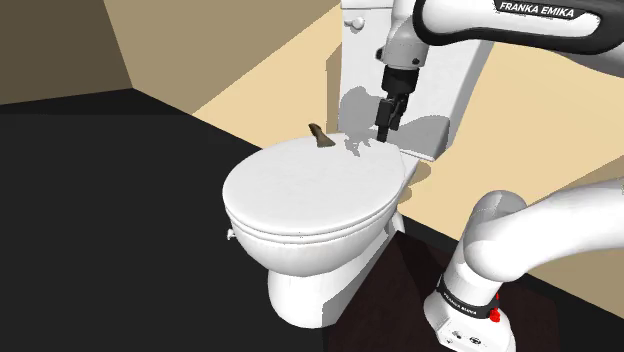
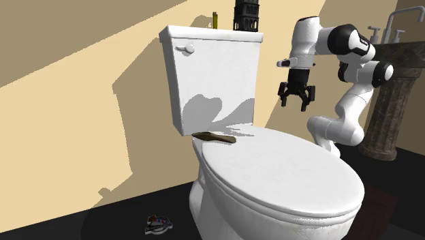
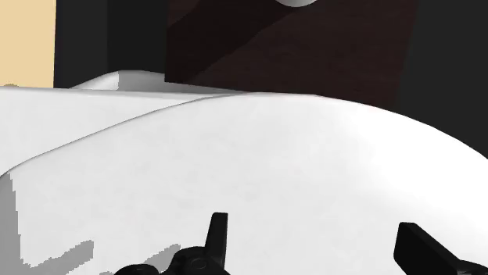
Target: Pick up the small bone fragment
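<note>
The small bone fragment (image 1: 319, 136) (image 2: 214, 137) is a thin brown sliver lying at the back of the closed white toilet lid (image 1: 310, 190) (image 2: 279, 170) (image 3: 235, 156), close to the tank (image 2: 211, 75). My black gripper (image 1: 385, 135) (image 2: 297, 102) (image 3: 313, 244) hangs open high above the middle of the lid, pointing down, with nothing between its fingers. In the shoulder view it is to the right of the bone and well apart from it. In the wrist view the fingers (image 3: 217, 232) stand wide over bare white lid.
The tank (image 1: 450, 90) rises well away from the gripper. A black object (image 2: 246, 13) and a small yellow item (image 2: 216, 20) stand on top of it. A stone sink pedestal (image 2: 391, 102) stands beyond the arm. A small object (image 2: 159, 223) lies on the dark floor.
</note>
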Tool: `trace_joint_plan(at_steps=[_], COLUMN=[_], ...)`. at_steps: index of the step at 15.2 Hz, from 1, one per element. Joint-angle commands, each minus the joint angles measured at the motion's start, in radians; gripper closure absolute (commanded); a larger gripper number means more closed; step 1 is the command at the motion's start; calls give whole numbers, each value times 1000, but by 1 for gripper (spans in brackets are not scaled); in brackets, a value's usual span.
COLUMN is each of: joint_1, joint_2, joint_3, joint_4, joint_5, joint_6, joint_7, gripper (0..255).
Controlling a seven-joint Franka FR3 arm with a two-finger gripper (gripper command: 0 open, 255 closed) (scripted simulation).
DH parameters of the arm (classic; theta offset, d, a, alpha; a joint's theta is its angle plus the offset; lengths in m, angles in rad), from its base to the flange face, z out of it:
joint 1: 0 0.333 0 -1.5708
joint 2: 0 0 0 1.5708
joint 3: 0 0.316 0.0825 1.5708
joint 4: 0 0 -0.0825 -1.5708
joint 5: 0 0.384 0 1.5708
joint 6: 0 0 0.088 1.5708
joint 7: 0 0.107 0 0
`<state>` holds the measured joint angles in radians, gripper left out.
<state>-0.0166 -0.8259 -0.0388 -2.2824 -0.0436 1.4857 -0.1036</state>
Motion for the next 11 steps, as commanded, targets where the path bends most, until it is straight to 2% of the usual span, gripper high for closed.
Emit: trace_joint_plan(at_steps=[1,11], joint_1=[0,-63], joint_2=[0,405], joint_3=[0,4], joint_4=[0,227], joint_5=[0,21], joint_6=[0,141], joint_7=[0,182], gripper=[0,0])
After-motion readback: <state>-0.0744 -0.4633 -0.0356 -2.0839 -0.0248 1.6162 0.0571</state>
